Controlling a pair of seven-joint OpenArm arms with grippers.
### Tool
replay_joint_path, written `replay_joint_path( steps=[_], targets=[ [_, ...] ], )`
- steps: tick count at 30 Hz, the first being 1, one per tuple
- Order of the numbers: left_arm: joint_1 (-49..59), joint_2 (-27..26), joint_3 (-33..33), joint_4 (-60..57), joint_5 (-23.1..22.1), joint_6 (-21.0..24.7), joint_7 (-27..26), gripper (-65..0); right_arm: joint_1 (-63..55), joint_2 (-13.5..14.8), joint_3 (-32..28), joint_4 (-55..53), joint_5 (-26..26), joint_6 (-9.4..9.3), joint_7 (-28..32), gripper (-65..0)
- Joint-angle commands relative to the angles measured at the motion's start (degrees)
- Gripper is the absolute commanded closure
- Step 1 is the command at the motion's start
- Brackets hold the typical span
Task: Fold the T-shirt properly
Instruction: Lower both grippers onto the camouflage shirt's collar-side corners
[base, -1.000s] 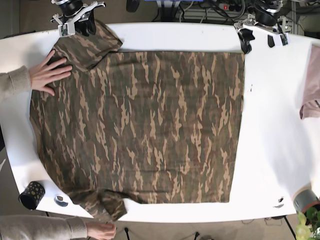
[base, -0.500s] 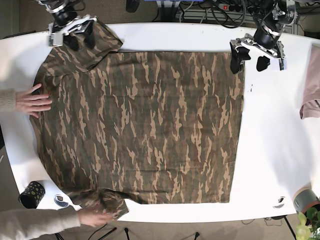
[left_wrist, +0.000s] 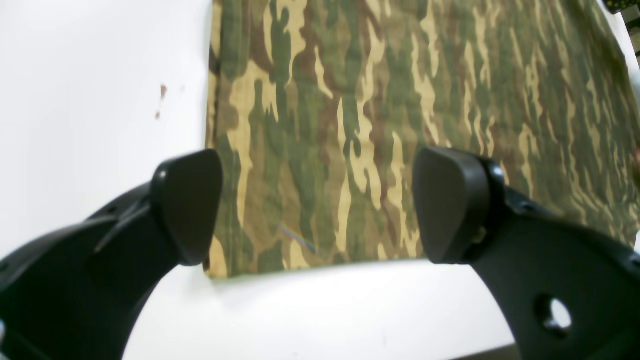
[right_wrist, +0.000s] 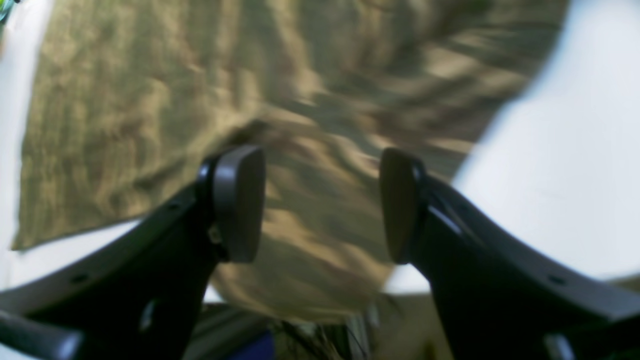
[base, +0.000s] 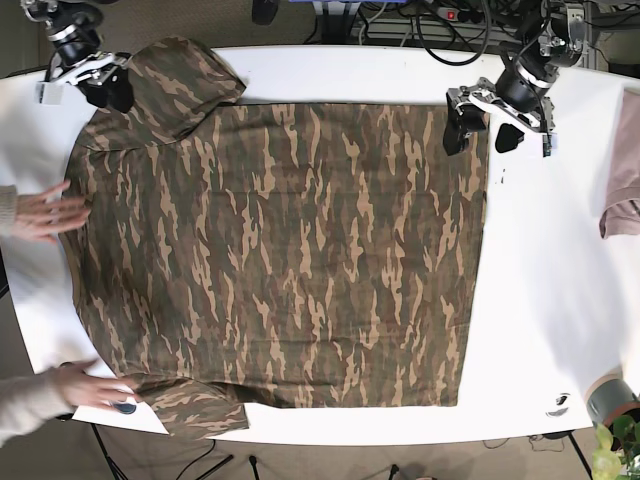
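Observation:
The camouflage T-shirt (base: 290, 240) lies spread flat on the white table (base: 550, 280), collar side to the left. My left gripper (base: 480, 135) is open and hangs over the shirt's top right hem corner. In the left wrist view the gripper (left_wrist: 320, 205) straddles that corner of the shirt (left_wrist: 400, 75) without closing. My right gripper (base: 85, 88) is open at the top left, beside the upper sleeve (base: 185, 80). In the right wrist view the gripper (right_wrist: 320, 205) is open above blurred camouflage cloth (right_wrist: 150, 100).
A person's hand (base: 45, 213) rests on the shirt's left edge. Another hand (base: 75, 388) is at the bottom left corner. A pink cloth (base: 625, 170) lies at the right edge. A small roll (base: 558, 405) and a grey pot (base: 610, 398) stand at the bottom right.
My right gripper moved left, off the upper sleeve. My left gripper moved left over the shirt's corner. The person's hands shifted along the left edge and bottom left.

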Motion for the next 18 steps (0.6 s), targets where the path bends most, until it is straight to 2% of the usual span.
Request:
replay_joint_path(
  steps=[1, 6, 8, 18],
  targets=[
    [0.1, -0.4, 0.4, 0.6, -0.6, -0.4, -0.9, -55.7, 2.3, 0.8, 5.4, -1.9, 1.5, 2.14, -4.4, -35.4],
    [-0.9, -0.4, 1.9, 0.5, -0.6, -0.4, -0.9, -55.7, 7.6, 1.1, 11.6, -9.2, 1.4, 4.43, -13.0, -35.4],
    [-1.0, -0.4, 2.2, 0.5, -0.5, -0.4, -0.9, -55.7, 9.0, 2.3, 13.0, -12.2, 1.4, 4.96, -15.2, -35.4],
    [-1.2, -0.4, 2.4, 0.4, -0.2, -0.4, -0.8, -55.7, 10.2, 3.2, 11.4, -19.1, 1.5, 5.31, -15.8, -35.4]
  ],
)
